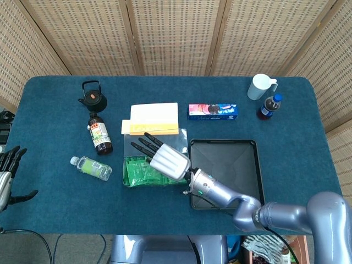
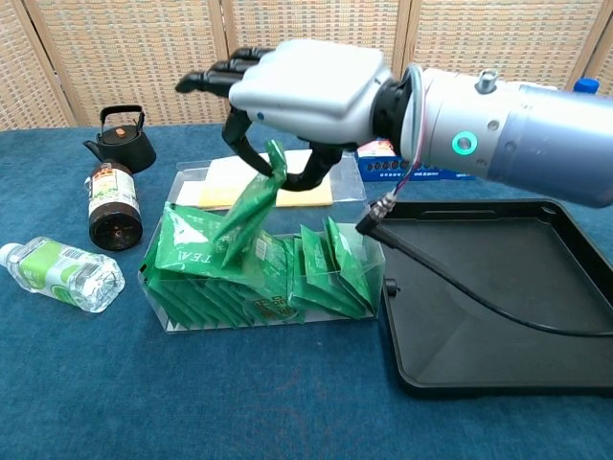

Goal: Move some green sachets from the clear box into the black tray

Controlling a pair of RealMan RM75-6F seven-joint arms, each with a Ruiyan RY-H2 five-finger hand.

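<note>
The clear box [image 2: 188, 322] stands left of the black tray [image 2: 498, 287] and holds several green sachets [image 2: 326, 273]. My right hand [image 2: 299, 88] is raised above the box and pinches one green sachet [image 2: 247, 213] by its top edge, so it hangs tilted over the others. In the head view the right hand [image 1: 166, 158] covers the right part of the clear box [image 1: 132, 144], hiding the held sachet, and the black tray [image 1: 231, 159] lies bare beside it. My left hand [image 1: 6, 171] hangs off the table's left edge, fingers spread, holding nothing.
A black kettle [image 1: 92, 96], a dark sauce bottle [image 1: 99, 133] and a lying water bottle [image 1: 91, 168] sit left of the box. Behind it lie yellow and white pads [image 1: 152, 119] and a cookie box [image 1: 213, 111]. A white cup [image 1: 260, 86] and cola bottle [image 1: 269, 106] stand far right.
</note>
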